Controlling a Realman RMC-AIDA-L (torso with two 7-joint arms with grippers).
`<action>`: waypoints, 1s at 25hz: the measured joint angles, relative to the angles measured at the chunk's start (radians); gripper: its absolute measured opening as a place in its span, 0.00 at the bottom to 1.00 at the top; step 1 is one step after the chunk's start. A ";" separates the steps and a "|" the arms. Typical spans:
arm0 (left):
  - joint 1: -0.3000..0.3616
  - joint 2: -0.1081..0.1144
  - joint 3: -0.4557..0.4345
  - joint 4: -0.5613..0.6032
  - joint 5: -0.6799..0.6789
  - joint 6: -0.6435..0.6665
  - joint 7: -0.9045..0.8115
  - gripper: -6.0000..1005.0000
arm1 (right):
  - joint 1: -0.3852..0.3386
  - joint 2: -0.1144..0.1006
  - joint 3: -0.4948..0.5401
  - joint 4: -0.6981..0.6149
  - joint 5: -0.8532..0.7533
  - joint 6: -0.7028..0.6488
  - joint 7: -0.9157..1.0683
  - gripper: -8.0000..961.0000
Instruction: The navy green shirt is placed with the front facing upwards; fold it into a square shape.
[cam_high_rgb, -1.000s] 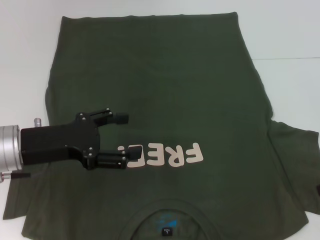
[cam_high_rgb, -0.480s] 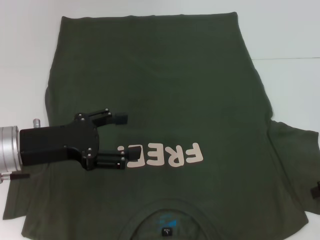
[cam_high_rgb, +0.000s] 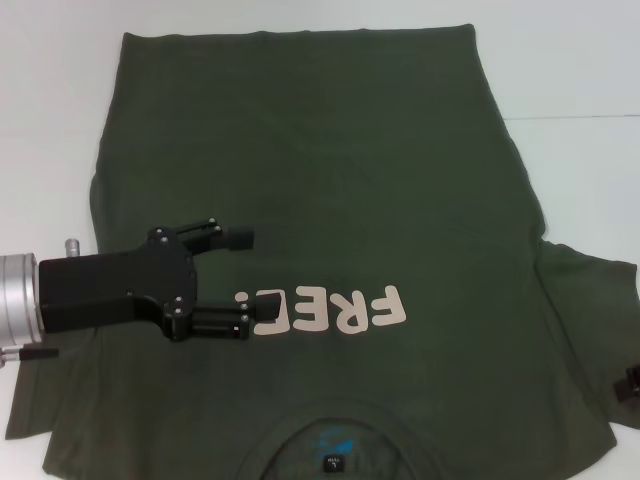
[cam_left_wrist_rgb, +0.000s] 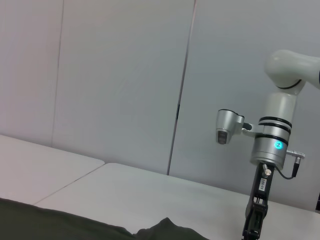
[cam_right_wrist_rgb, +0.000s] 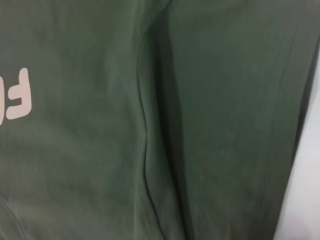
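The navy green shirt (cam_high_rgb: 330, 180) lies flat, front up, on the white table, its collar at the near edge. Pale letters "FREE!" (cam_high_rgb: 335, 310) run across the chest. My left gripper (cam_high_rgb: 246, 280) is open and reaches in from the left just above the shirt. One finger overlaps the left end of the lettering. Only a dark bit of my right gripper (cam_high_rgb: 632, 384) shows at the right edge, beside the spread right sleeve (cam_high_rgb: 590, 300). The right wrist view is filled by shirt (cam_right_wrist_rgb: 215, 125), with a sleeve seam and the letter F (cam_right_wrist_rgb: 17, 95).
White table (cam_high_rgb: 580, 60) surrounds the shirt at the back and right. A small label (cam_high_rgb: 332, 463) sits inside the neck. In the left wrist view, the right arm (cam_left_wrist_rgb: 275, 135) stands upright over the table before a grey wall, with a strip of shirt (cam_left_wrist_rgb: 50, 225) below.
Hardly anything differs. My left gripper has edged a few pixels to the left, and slightly more of the right gripper shows at the right edge.
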 joint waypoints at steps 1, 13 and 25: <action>0.000 0.000 0.000 0.000 0.000 0.000 0.000 0.94 | 0.000 0.001 0.000 0.000 0.000 0.000 0.000 0.83; 0.000 0.000 -0.002 0.002 0.000 0.000 0.000 0.94 | 0.009 0.008 -0.002 0.015 0.000 0.003 0.003 0.83; 0.002 0.000 -0.001 0.002 0.000 0.000 0.000 0.94 | 0.015 0.012 -0.002 0.036 0.002 0.012 0.003 0.83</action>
